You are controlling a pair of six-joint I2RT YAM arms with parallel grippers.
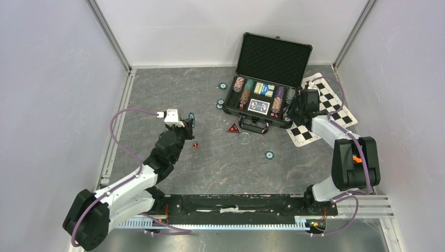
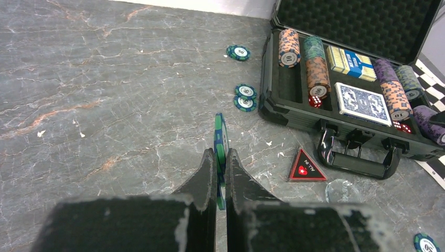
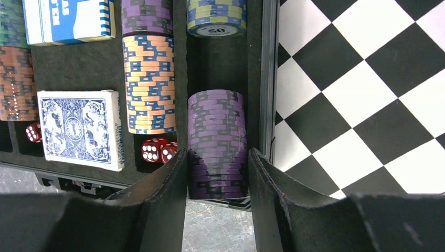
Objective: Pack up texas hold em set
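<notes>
One green chip (image 2: 220, 134) stands on edge, pinched between the nearly closed jaws of the left gripper (image 2: 221, 156) above the table (image 1: 157, 79), well left of the open case (image 1: 273, 59); we judge that so narrow a hold may let it pivot or drop, joining the loose chips (image 1: 269, 155), red die (image 1: 195, 145) and triangular marker (image 1: 233, 127) outside. In the case's rightmost slot the purple stack (image 3: 216, 142) sits between the half-spread jaws of the right gripper (image 3: 218, 157); we cannot tell whether they press it. If that gripper withdraws while touching, the stack could spill toward the dice (image 3: 157, 151) or over the wall onto the checkered mat (image 3: 362, 79).
</notes>
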